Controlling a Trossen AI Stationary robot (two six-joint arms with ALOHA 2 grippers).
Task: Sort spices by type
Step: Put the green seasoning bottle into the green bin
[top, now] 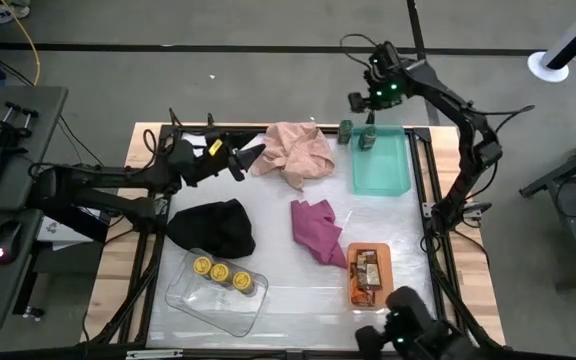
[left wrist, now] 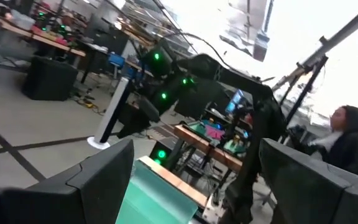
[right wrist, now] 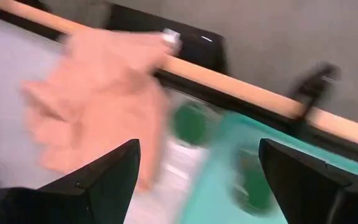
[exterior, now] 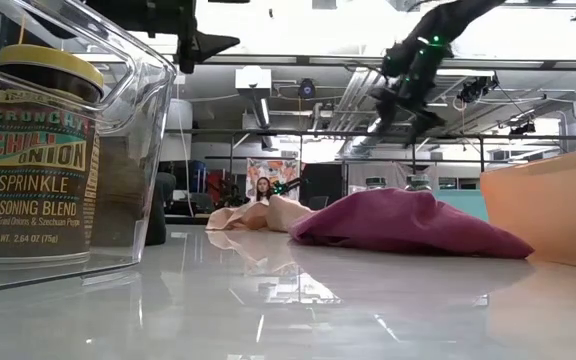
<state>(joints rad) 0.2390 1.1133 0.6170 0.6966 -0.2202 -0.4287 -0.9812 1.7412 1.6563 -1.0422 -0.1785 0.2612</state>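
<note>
Nearest you, at the front of the table [top: 298,300], the clear tray [top: 183,298] holds all three yellow-lidded jars [top: 222,272] in a row; in the low view you can read one jar's label, a chili onion seasoning blend. Just to the right along that front edge, the orange tray [top: 352,290] carries the brown-orange packets [top: 368,272], lying flat inside it.

Farther in, you have the black cloth [top: 213,226] at mid-left and the magenta cloth [top: 318,230] at the middle, the two apart from each other but each right by a tray.

Beyond those, the left tool [top: 245,158] hangs above the table's far-left part, just beside the pink cloth [top: 296,152]. Its fingers [left wrist: 92,186] are spread apart and grasp nothing, as you can see from its own wrist view.

At the far right sits the teal tray [top: 386,170]. One dark-green jar [top: 366,141] stands inside the tray at its far end; the other dark-green jar [top: 346,131] stands on the table just outside the tray's far-left corner, between the tray and the pink cloth.

Above that far end hovers the right tool [top: 368,104], over the two green jars. Its wrist view shows you both fingers [right wrist: 98,180] wide apart and empty, though that view is blurred.
</note>
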